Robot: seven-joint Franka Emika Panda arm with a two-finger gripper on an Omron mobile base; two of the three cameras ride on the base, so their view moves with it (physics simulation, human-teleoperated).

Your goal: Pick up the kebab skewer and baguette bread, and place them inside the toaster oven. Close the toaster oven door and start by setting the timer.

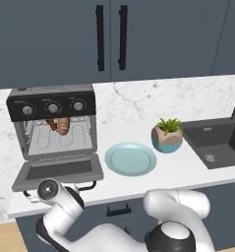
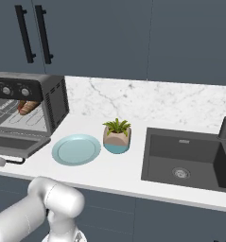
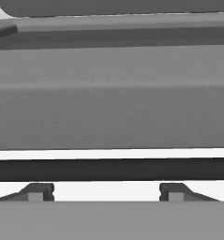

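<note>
On the wire rack inside the toaster oven (image 1: 52,125), the kebab skewer (image 1: 51,124) and the baguette bread (image 1: 64,125) both lie already, skewer just left of the loaf, so loading looks done. Step in hand: closing the toaster oven door (image 1: 57,171), which hangs dropped flat over the counter (image 1: 188,170) edge, glass up.

The gripper (image 3: 106,193) sits low at the door's front lip; hand view shows its tips spread wide, nothing between them, with the black bar handle (image 3: 111,169) running across just above them and the grey door face beyond. Whether the tips touch the handle I cannot tell.

Next move, as I judge it: get under the handle or lip and swing the door up shut, then reach a knob (image 1: 53,108) on the top panel for the timer.

Room: the door's arc upward is free. The plate (image 1: 131,158) lies just beside the door's right edge, the potted plant (image 1: 167,135) and sink (image 1: 217,142) well apart. The wrist is tucked tight against the counter front.
</note>
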